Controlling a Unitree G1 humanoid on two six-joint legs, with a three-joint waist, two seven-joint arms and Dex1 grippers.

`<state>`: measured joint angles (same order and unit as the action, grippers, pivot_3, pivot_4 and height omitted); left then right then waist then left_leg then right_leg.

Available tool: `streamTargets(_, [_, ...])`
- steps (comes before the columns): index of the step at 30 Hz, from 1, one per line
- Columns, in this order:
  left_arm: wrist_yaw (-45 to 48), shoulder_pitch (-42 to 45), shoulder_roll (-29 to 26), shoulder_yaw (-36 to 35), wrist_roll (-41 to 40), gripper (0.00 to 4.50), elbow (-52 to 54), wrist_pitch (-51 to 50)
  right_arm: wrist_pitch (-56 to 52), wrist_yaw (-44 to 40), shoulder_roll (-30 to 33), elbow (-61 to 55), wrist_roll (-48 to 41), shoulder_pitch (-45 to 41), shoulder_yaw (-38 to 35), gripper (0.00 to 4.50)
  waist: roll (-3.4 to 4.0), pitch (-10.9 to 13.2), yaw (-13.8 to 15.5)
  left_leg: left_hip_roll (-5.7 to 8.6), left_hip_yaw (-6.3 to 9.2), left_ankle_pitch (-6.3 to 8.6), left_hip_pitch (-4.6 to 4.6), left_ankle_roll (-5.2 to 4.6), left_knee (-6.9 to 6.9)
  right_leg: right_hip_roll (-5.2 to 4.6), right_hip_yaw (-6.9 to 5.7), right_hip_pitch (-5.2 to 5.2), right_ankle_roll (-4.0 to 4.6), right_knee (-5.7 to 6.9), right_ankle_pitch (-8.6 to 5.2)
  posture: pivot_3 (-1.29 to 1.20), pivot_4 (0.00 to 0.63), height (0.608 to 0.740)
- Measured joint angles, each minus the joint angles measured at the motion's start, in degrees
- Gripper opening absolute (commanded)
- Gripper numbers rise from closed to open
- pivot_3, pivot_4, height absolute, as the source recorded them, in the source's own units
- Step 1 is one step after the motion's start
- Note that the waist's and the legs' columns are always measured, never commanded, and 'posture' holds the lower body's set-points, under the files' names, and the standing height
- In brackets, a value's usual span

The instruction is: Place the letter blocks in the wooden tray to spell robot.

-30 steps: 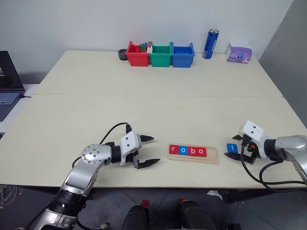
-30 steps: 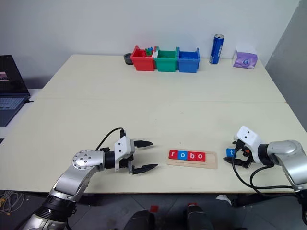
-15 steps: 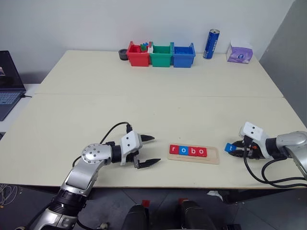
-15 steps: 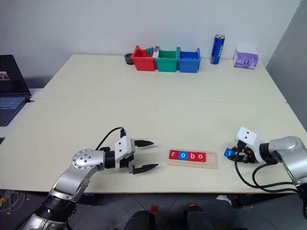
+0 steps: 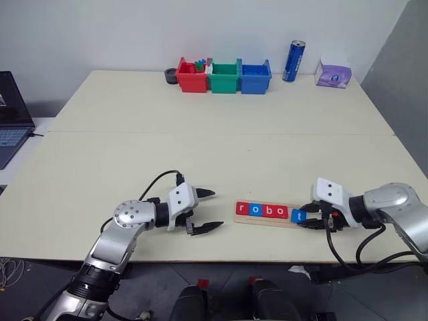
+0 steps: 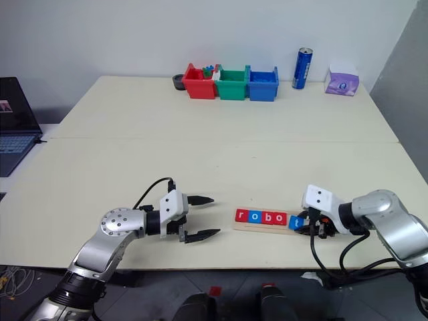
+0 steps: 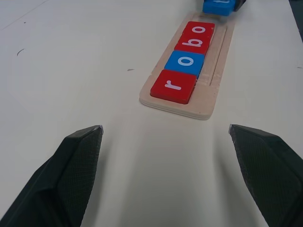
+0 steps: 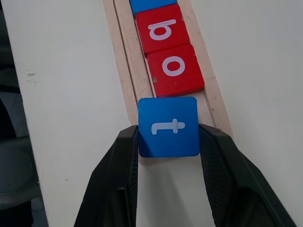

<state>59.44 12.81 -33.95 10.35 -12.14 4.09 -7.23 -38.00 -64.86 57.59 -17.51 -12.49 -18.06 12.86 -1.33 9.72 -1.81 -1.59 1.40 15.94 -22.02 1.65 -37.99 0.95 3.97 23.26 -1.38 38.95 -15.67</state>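
Note:
The wooden tray point(image 5: 267, 223) lies near the table's front edge. In its groove sit four letter blocks in a row: a red r point(image 5: 242, 209), a blue o point(image 5: 255, 210), a red b point(image 5: 268, 211) and a red o point(image 5: 281, 212). My right gripper point(image 5: 306, 219) is shut on the blue t block point(image 8: 168, 126), one finger on each side. It holds the block at the tray's right end, just past the red o point(image 8: 173, 67). My left gripper point(image 5: 218, 208) stands open and empty left of the tray, pointing at the r block point(image 7: 173, 86).
Red point(image 5: 192, 75), green point(image 5: 224, 77) and blue point(image 5: 255, 77) bins line the far edge, with a blue can point(image 5: 293, 61) and a purple tissue pack point(image 5: 334, 73) to their right. A laptop point(image 5: 12, 114) sits off the table's left side.
My right gripper closed on the blue t block and carried it left from the bare table to the tray's right end. The left arm has not moved.

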Motion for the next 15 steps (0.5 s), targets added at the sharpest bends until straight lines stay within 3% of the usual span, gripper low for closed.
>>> streamTargets(15, [-0.22, 0.04, 0.01, 0.04, 0.04, 4.5, 0.05, 0.0, 1.82, -2.44, -1.25, 5.45, 4.01, -5.53, 4.31, 1.45, 0.0, 0.0, 0.03, 0.0, 0.01, 0.0, 0.0, 0.0, 0.0, -0.01, 0.0, 0.0, 0.02, 0.0, 0.01, 0.0, 0.15, 0.74])
